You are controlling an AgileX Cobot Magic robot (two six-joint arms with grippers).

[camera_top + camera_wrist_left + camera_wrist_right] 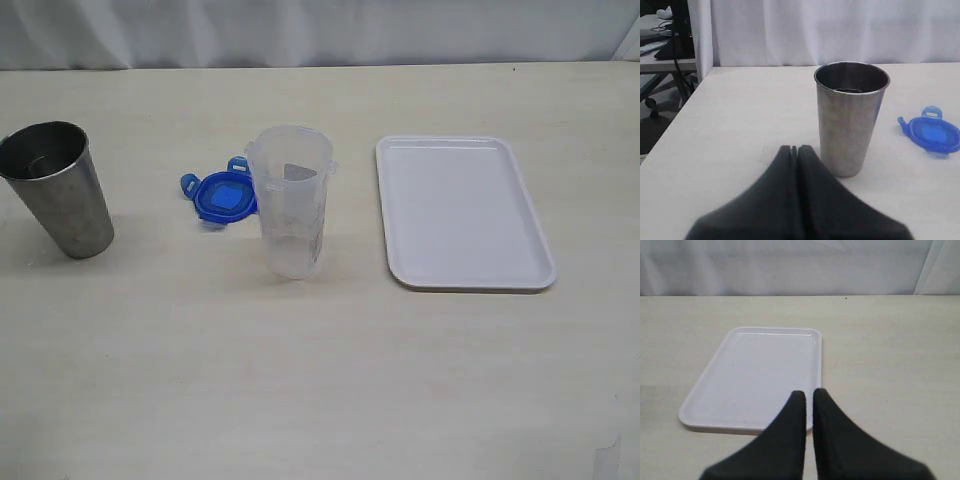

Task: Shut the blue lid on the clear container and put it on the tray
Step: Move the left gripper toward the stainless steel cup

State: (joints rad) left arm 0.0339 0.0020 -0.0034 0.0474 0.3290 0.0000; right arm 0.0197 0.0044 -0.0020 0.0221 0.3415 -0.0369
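Observation:
The clear container (291, 200) stands upright and uncovered at the middle of the table. The blue lid (224, 194) lies flat on the table just left of it, partly behind it; it also shows in the left wrist view (931, 134). The tray (460, 211) lies empty to the right of the container, and the right wrist view looks over it (740, 380). My left gripper (796, 149) is shut with nothing in it, close to the steel cup. My right gripper (809, 393) is shut and empty, high above the table and short of the tray. Neither gripper appears in the exterior view.
A grey steel cup (59, 189) stands upright at the left of the table, seen close in the left wrist view (851, 116). A white curtain hangs behind the table's far edge. The table's left edge and a desk (665, 60) beyond it show in the left wrist view.

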